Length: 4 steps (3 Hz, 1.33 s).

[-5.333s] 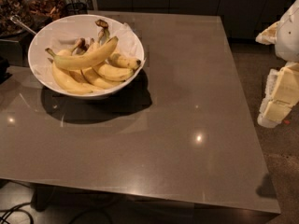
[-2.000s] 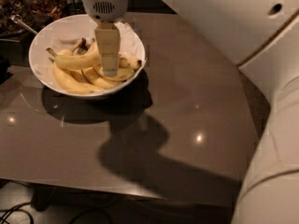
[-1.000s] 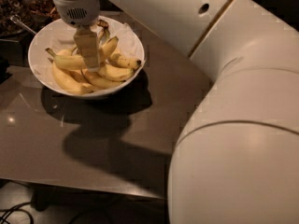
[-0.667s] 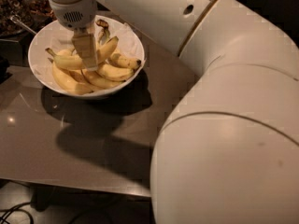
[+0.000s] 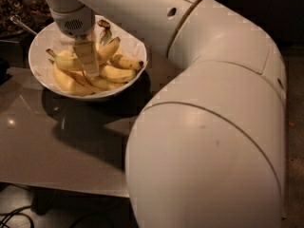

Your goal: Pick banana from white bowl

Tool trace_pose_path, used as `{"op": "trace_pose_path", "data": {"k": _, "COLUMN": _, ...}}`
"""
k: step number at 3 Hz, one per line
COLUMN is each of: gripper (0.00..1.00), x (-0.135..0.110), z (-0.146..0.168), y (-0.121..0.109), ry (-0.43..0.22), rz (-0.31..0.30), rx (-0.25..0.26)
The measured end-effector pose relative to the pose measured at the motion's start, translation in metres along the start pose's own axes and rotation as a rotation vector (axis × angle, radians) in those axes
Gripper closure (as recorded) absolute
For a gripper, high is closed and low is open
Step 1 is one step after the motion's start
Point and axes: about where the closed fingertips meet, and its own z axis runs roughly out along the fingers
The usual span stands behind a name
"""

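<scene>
The white bowl (image 5: 34, 66) stands at the back left of the table and holds several yellow bananas. The banana (image 5: 110, 48), long and gently curved, lies across the top of the pile, its stem end pointing left. My gripper (image 5: 88, 61) reaches straight down from the white wrist into the middle of the bowl. It stands right at the banana's middle and hides that part of it. Shorter bananas (image 5: 117, 73) with dark stems lie under and beside it.
The grey-brown table (image 5: 42, 146) has its front edge near the bottom of the view. My large white arm (image 5: 213, 127) fills the right half and hides the table there. Dark clutter with a metal utensil (image 5: 21, 25) sits behind the bowl at left. Cables (image 5: 14, 217) lie on the floor.
My arm came in from the right, swung left over the bowl, and the gripper came down onto the middle of the banana pile. The arm's body now covers much more of the view.
</scene>
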Motion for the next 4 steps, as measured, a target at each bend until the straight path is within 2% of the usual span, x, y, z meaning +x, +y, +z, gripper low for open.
{"op": "trace_pose_path", "data": {"k": 1, "gripper": 0.33, "x": 0.0001, "z": 0.0197, "y": 0.0009, "ry": 0.025, "rz": 0.001, "rx": -0.037}}
{"op": "trace_pose_path", "data": {"k": 2, "gripper": 0.53, "x": 0.0056, "z": 0.0282, "y": 0.0071, "ry": 0.059, "rz": -0.001, "rx": -0.05}}
{"op": "trace_pose_path", "data": {"k": 4, "gripper": 0.98, "x": 0.0056, "z": 0.0282, "y": 0.0071, "ry": 0.059, "rz": -0.001, "rx": -0.05}}
